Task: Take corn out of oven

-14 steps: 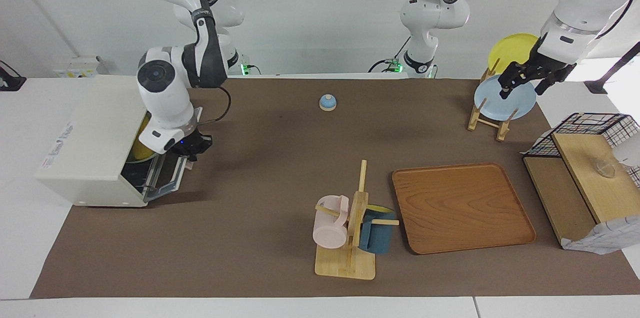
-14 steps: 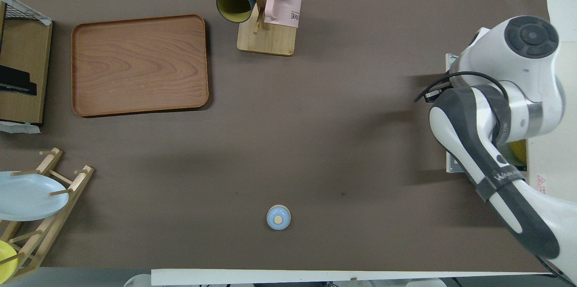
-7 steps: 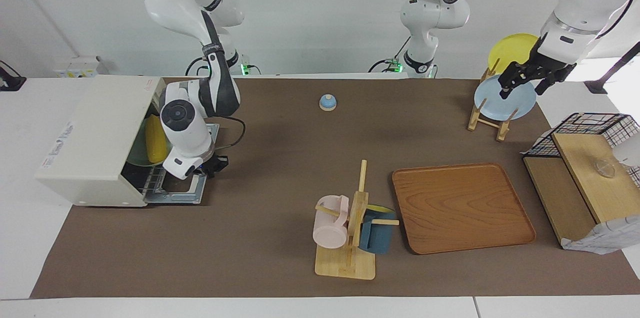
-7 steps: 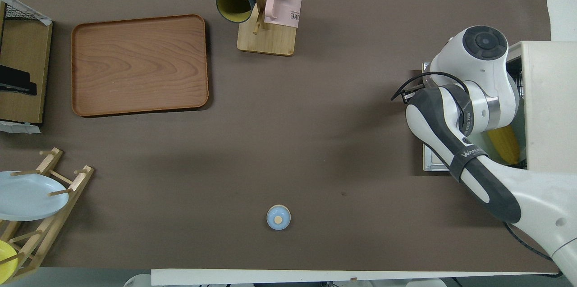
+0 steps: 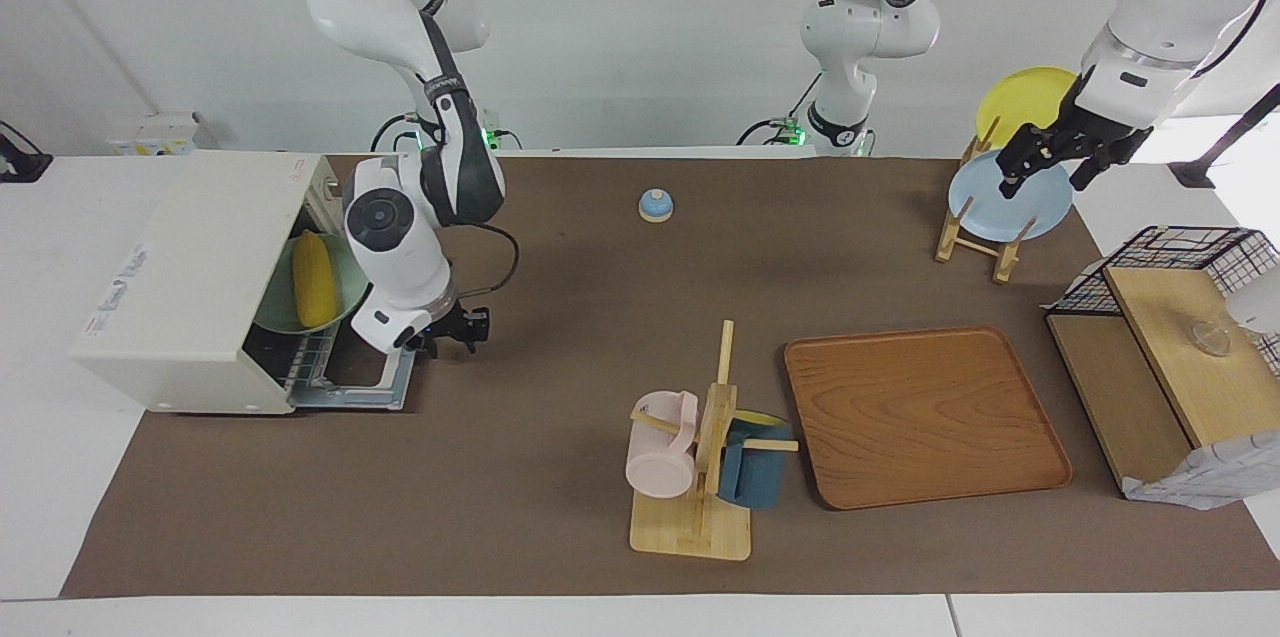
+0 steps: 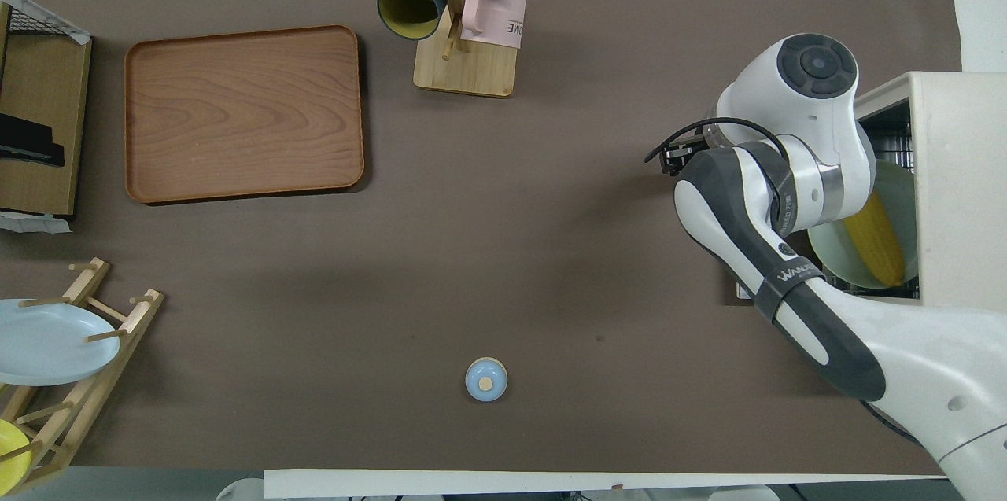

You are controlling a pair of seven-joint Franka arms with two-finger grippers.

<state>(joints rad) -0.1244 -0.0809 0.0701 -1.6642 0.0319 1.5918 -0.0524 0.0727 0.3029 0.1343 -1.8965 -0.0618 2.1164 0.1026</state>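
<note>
Facing view: corn (image 5: 312, 279) inside oven (image 5: 190, 282), apparently apart from right hand (image 5: 457, 330).

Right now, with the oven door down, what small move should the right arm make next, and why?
Probably swing the right gripper up from the table toward the corn. The oven stands open, the corn lies on a green plate inside, and the gripper holds nothing.

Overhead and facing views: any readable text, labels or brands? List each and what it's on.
"WANJA...", partly legible: white lettering on the dark band of the right arm.
"...ME": end of a word on the pink mug hanging on the mug rack; the rest is hidden.
Red-marked sticker on top of the oven: too small to read.
Nothing else readable.
</note>
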